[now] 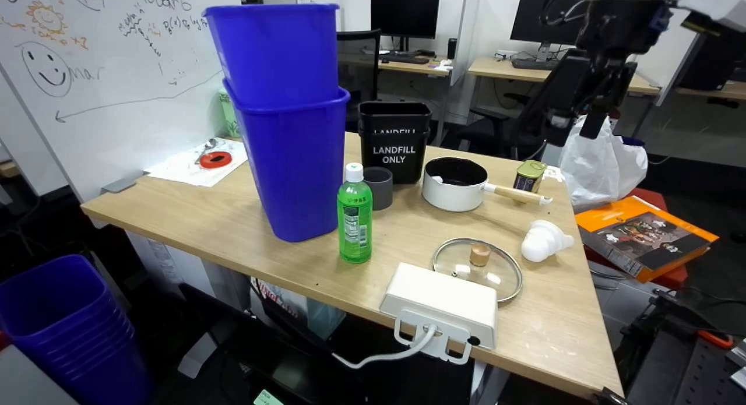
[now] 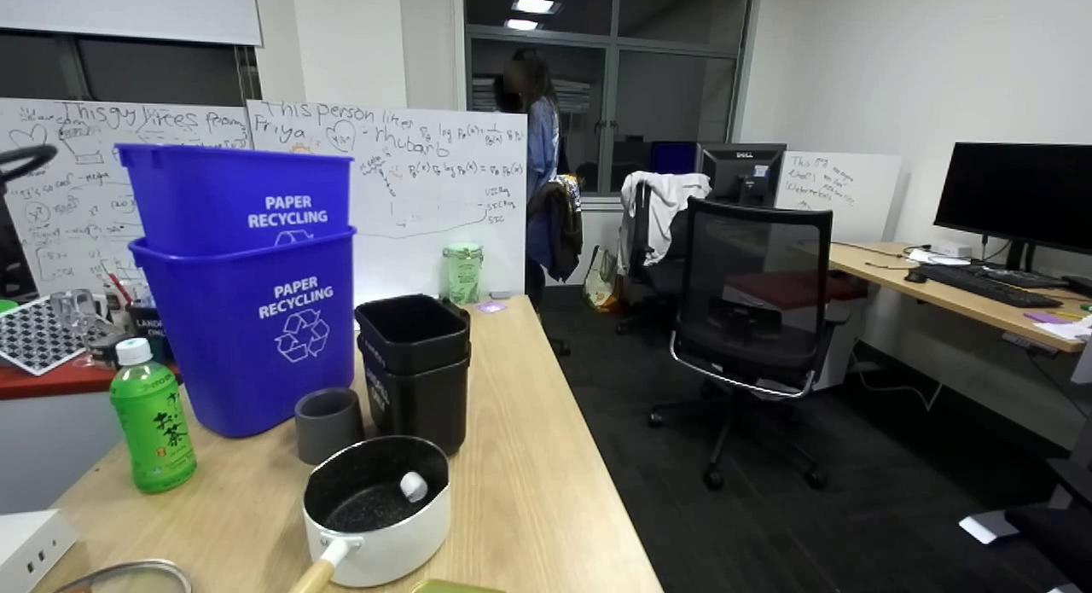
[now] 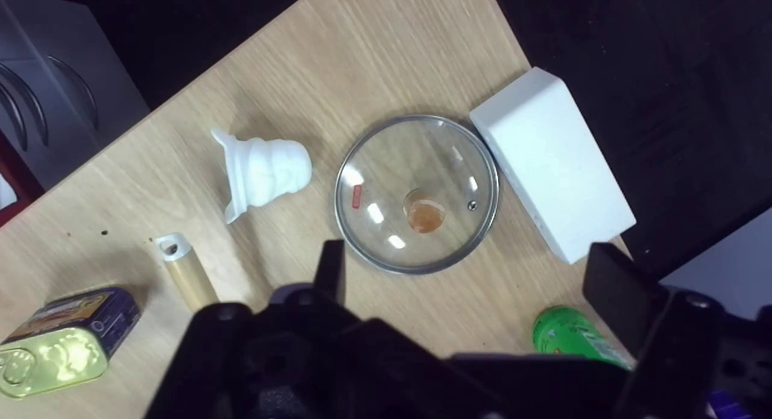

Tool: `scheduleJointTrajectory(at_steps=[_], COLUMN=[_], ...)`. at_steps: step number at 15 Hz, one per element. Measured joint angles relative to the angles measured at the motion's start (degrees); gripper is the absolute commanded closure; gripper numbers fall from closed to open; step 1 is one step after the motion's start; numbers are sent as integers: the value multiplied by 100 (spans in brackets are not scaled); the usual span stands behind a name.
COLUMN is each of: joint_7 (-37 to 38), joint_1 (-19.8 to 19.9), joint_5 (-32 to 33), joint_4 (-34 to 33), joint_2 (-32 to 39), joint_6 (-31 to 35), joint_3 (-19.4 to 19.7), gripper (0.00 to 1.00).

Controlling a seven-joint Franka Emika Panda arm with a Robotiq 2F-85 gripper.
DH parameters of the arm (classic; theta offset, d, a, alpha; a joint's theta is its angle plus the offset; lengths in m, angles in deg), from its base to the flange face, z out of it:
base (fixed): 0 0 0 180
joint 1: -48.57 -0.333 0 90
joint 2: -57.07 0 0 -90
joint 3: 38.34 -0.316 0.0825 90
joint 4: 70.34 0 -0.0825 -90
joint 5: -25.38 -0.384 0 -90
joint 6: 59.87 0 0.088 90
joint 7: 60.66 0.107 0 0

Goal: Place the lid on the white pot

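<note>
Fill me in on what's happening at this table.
A robot arm is set to put the lid on the pot, but it isn't handling anything at this moment: its jaws hang above the table, open, with nothing between them. The lid lies on the table, knob up, close beside the white box. The pot stands uncovered, its dark inside showing. Picking up the lid is probably the next step.

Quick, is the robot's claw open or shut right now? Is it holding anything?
Black two-fingered gripper: open wide, holding nothing; the round clear glass lid lies on the light wooden table.
</note>
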Motion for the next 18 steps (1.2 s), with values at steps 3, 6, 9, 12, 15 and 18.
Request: scheduleJointTrajectory(at_steps=[3, 6, 9, 12, 15, 18], joint_7=[0, 0, 0, 0, 0, -7], joint_1=[-267, -375, -365, -365, -366, -367], joint_5=[-180, -309, -308, -308, -257, -111], joint_4=[251, 335, 329, 329, 352, 429], joint_2=[243, 373, 312, 312, 350, 599], joint_6=[415, 590, 584, 584, 594, 659], joint_3=[-166, -214, -198, -197, -224, -270], gripper=[0, 0, 0, 0, 0, 0])
